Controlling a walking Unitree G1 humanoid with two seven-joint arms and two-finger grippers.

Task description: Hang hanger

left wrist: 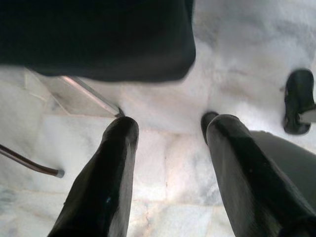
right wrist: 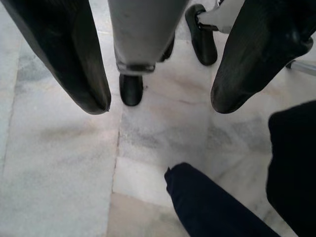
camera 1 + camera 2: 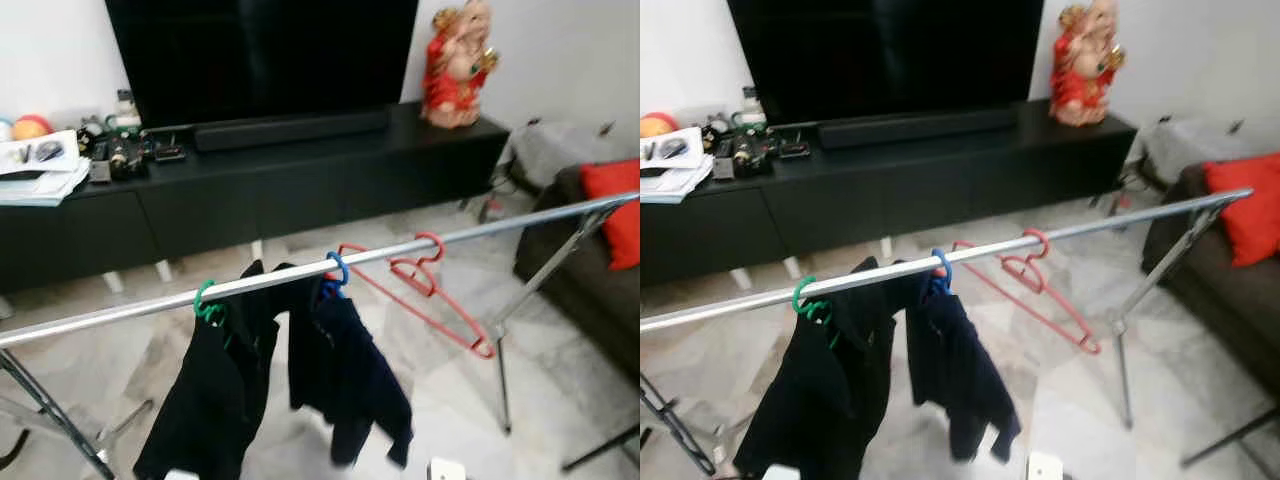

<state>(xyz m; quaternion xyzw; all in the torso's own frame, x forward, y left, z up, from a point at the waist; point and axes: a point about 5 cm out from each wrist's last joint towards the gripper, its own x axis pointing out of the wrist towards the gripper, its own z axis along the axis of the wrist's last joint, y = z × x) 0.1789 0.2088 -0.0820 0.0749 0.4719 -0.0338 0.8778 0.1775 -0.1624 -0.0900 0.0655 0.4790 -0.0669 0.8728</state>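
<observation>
My left tool (image 1: pixel 168 173) and right tool (image 2: pixel 158 94) gape empty; the red hanger (image 3: pixel 425 285) looks light and stiff, best held below its hook.

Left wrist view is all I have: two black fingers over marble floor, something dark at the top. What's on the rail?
Observer: Three hangers on the silver rail: a green hanger and a blue hanger, each carrying a dark garment, and a bare red hanger.
Operator: Where's the red one?
Observer: To the robot's right of the blue one, hook over the rail, body swung askew.
Operator: Right gripper holding anything?
Observer: No. The right gripper is open, pointing down at the floor.
</observation>
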